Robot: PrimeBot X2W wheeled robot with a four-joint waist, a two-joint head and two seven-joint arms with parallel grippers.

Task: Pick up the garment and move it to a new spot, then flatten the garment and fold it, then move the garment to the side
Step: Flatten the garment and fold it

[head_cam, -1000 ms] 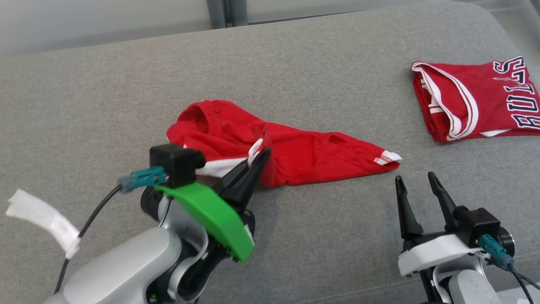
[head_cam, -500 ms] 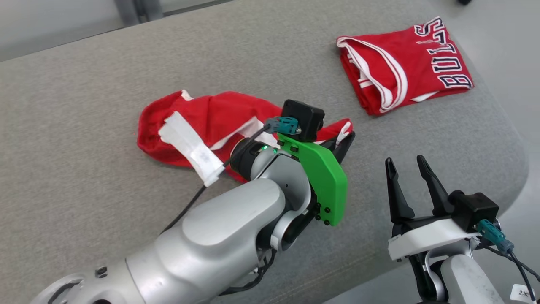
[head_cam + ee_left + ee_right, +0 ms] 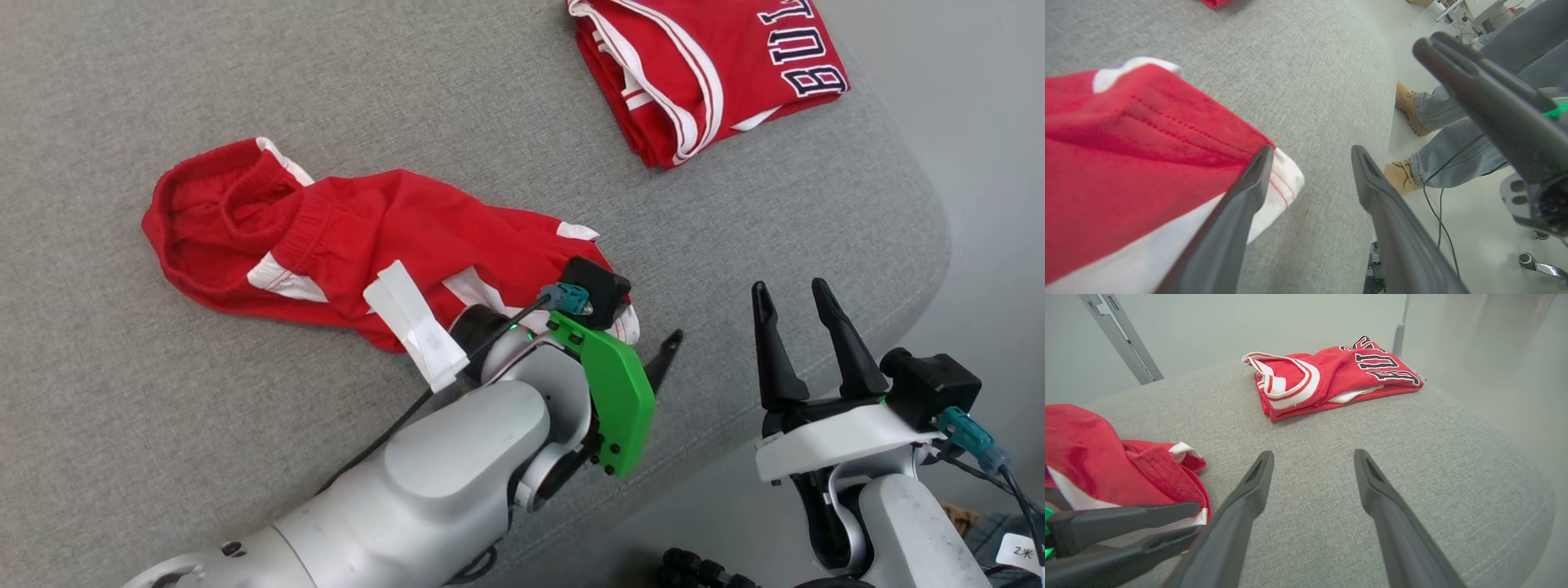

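Across the middle of the grey cushion (image 3: 457, 90) lies the red garment (image 3: 367, 237), a rumpled pair of shorts with white trim. Its waistband end is toward the cushion's left side and its white-hemmed leg end reaches toward the near right edge. At that leg end sits the left gripper (image 3: 1312, 159), jaws open with bare grey cushion between the 2 fingers. In the left wrist view 1 finger (image 3: 1249, 192) overlaps the white hem corner, and whether it touches the cloth cannot be told, while the other is clear of it; nothing is clamped. In the head view a green plate (image 3: 612, 400) on that wrist covers most of the gripper, with 1 dark fingertip showing close to the near right edge, and a white tape tag (image 3: 416, 327) hangs on its cable over the shorts. The right gripper (image 3: 789, 287) hovers at the near right edge, apart from the garment, jaws open and empty, fingers pointing toward the far right corner. On that corner lies a folded red jersey (image 3: 694, 73) with white trim and dark lettering, well apart from the garment. Beyond the cushion's edge, the left wrist view shows a person's legs in jeans (image 3: 1449, 139) and 2 tan boots (image 3: 1400, 175) on a pale floor.
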